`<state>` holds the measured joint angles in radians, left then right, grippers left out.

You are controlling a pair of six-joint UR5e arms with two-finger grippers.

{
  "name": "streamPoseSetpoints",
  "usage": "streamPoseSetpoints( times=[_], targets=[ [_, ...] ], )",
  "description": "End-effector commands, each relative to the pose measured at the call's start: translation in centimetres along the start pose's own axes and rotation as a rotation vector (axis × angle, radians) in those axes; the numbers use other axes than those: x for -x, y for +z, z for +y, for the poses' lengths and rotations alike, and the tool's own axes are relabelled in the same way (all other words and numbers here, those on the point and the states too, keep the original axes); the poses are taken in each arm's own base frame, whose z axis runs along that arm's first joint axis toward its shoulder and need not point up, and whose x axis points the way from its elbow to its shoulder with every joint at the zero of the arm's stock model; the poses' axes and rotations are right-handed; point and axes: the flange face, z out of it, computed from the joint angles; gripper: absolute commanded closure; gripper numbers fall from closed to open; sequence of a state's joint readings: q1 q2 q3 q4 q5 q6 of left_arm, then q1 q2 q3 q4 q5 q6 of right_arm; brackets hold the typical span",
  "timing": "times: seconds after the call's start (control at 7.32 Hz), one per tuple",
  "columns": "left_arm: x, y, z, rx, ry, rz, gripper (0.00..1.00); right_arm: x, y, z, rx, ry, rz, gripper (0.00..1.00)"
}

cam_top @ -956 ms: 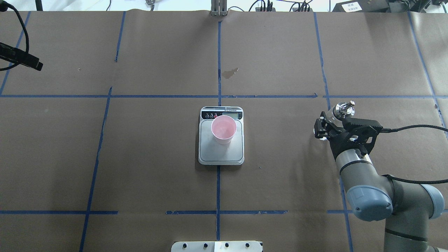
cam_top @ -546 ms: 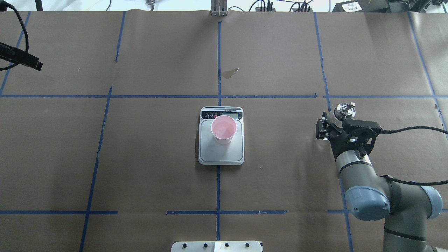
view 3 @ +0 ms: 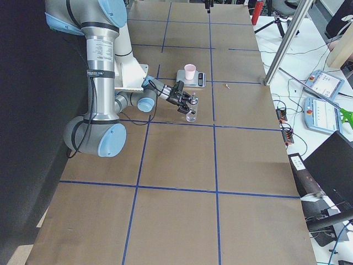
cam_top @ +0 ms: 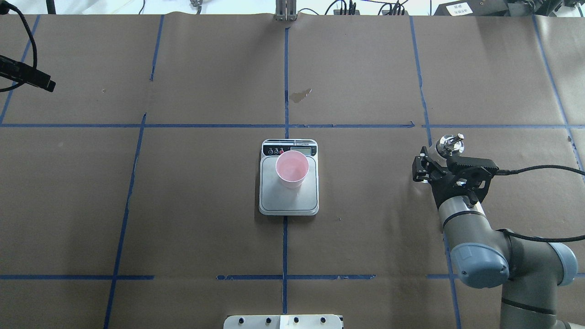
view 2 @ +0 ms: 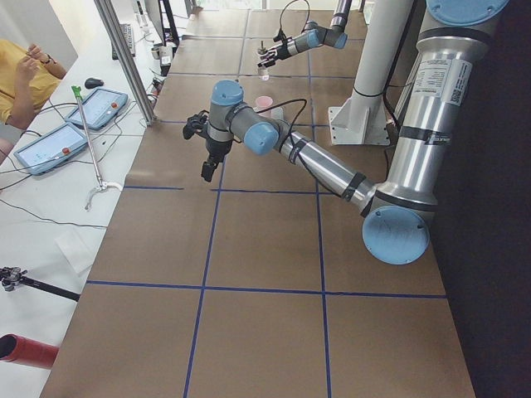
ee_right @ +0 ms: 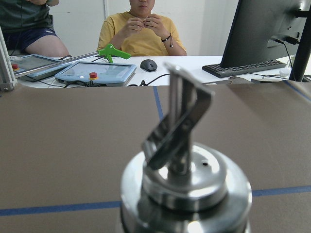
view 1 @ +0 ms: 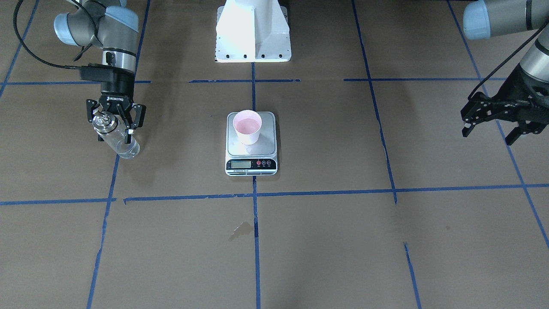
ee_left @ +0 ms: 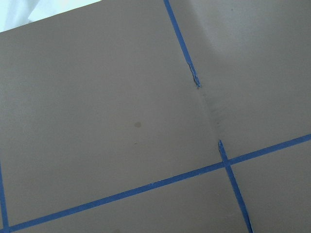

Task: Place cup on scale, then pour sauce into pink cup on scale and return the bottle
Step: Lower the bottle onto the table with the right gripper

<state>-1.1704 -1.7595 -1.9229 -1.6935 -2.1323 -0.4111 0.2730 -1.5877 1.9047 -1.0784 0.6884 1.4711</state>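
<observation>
Brown-papered table (cam_top: 183, 205) carries the scale (cam_top: 289, 201) at frame centre, cup (cam_top: 292, 168) standing on its plate. Right hand (view 1: 112, 130) grips the upright bottle (view 1: 124, 148) at overhead right; left hand (view 1: 489, 134) hangs empty, fingers spread wide.

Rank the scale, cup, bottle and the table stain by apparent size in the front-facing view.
1. scale
2-3. bottle and cup: these look about alike, and the right hand covers part of the bottle, so no ranking
4. stain
</observation>
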Motion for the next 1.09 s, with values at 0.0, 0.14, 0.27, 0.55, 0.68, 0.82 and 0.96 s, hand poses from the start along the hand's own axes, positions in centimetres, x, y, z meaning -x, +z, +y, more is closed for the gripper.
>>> streamPoseSetpoints(
  times=[0.0, 0.14, 0.27, 0.55, 0.68, 0.82, 0.96],
  targets=[
    [0.05, -0.08, -0.02, -0.002, -0.001, 0.000, 0.00, 0.01, -0.01, 0.16, 0.008, 0.002, -0.001, 1.00],
    [0.00, -0.14, -0.02, -0.003, 0.000, 0.000, 0.00, -0.08, 0.12, 0.33, 0.008, 0.000, 0.002, 1.00],
    [-0.06, -0.09, 0.00, -0.002, 0.001, 0.001, 0.00, -0.32, 0.42, 0.72, 0.008, -0.009, 0.009, 1.00],
    [-0.05, -0.12, 0.06, -0.002, 0.001, 0.001, 0.00, -0.35, 0.46, 0.78, 0.009, -0.010, 0.010, 1.00],
    [-0.03, -0.23, 0.04, -0.004, 0.001, 0.001, 0.00, -0.21, 0.36, 0.76, 0.009, -0.008, 0.007, 1.00],
    [-0.03, -0.23, 0.04, -0.004, -0.001, 0.001, 0.00, -0.02, 0.30, 0.80, 0.012, -0.007, 0.004, 1.00],
    [-0.02, -0.23, 0.03, -0.005, -0.001, -0.001, 0.00, -0.01, 0.29, 0.78, 0.012, -0.005, 0.003, 0.75]
  ],
)
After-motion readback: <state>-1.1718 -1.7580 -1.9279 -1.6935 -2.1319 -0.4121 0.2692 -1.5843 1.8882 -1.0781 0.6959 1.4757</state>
